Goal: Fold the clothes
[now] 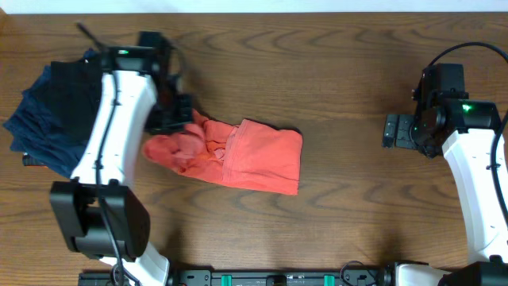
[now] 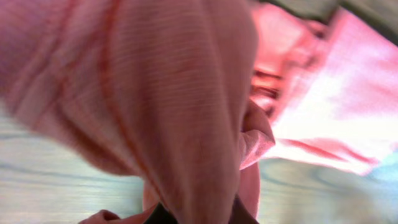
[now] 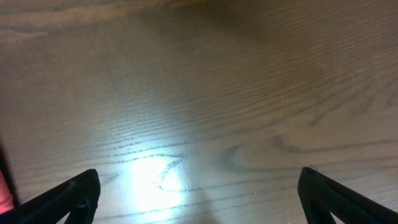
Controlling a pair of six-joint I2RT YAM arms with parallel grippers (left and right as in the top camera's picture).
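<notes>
The red-orange T-shirt (image 1: 246, 157) lies partly folded and bunched at the table's middle left, with no lettering showing. My left gripper (image 1: 181, 117) is at the shirt's upper left edge and is shut on a fold of its cloth. In the left wrist view the cloth (image 2: 180, 112) hangs from the jaws (image 2: 196, 214) and fills most of the picture. My right gripper (image 1: 390, 131) is open and empty above bare wood at the right, far from the shirt. In the right wrist view its fingertips (image 3: 199, 196) are spread wide.
A stack of folded navy and black garments (image 1: 48, 111) lies at the far left, under my left arm. The wooden table (image 1: 341, 71) shows between the shirt and my right gripper.
</notes>
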